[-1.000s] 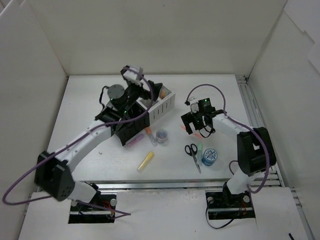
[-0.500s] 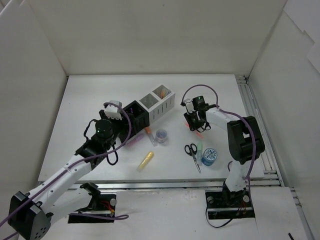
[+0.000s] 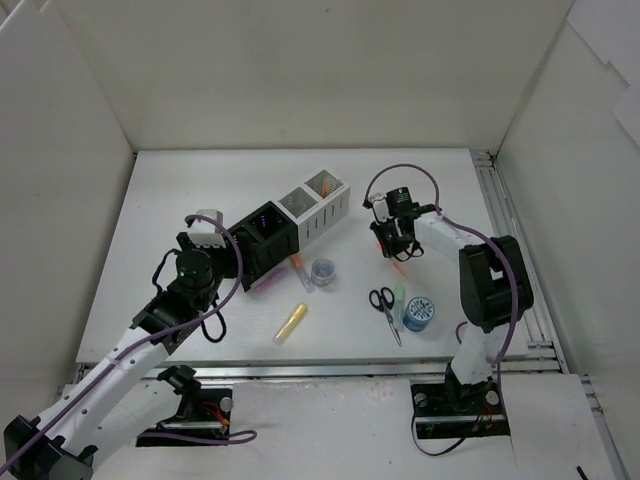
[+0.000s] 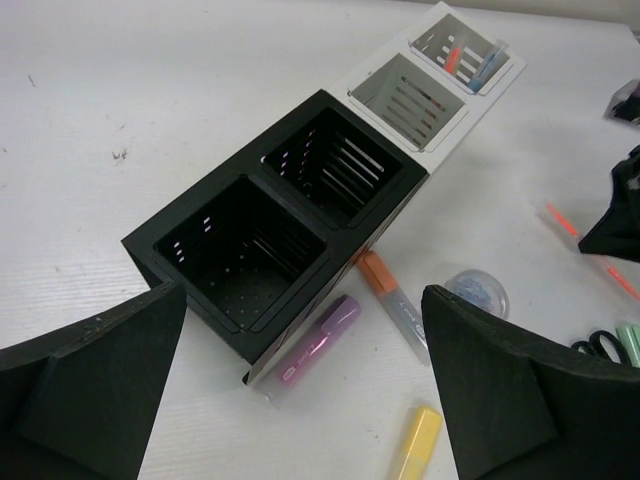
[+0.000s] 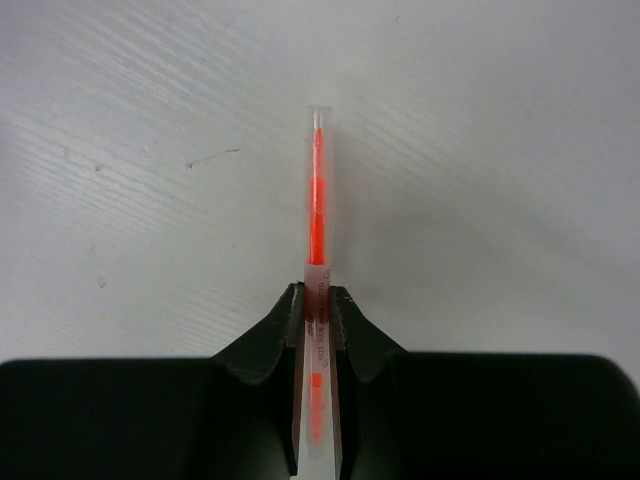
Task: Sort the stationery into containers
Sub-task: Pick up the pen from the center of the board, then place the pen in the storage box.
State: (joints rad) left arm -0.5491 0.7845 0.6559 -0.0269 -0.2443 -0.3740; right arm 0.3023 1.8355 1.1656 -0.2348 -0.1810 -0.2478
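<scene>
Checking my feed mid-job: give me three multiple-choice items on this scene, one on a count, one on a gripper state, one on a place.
1. How many compartments of the joined plastic desk organiser are black? A one; B two; C four.
2. The right gripper is: A open and empty; B shut on a clear plastic pen with a red-orange core; C open above the organiser.
3. The yellow plastic marker lies: A inside the organiser; B in the right gripper; C on the white table, nearer the arms than the organiser.
Answers: 1 B, two black squares adjoin two white; 2 B, it pinches the pen; 3 C, it lies loose on the table.
</scene>
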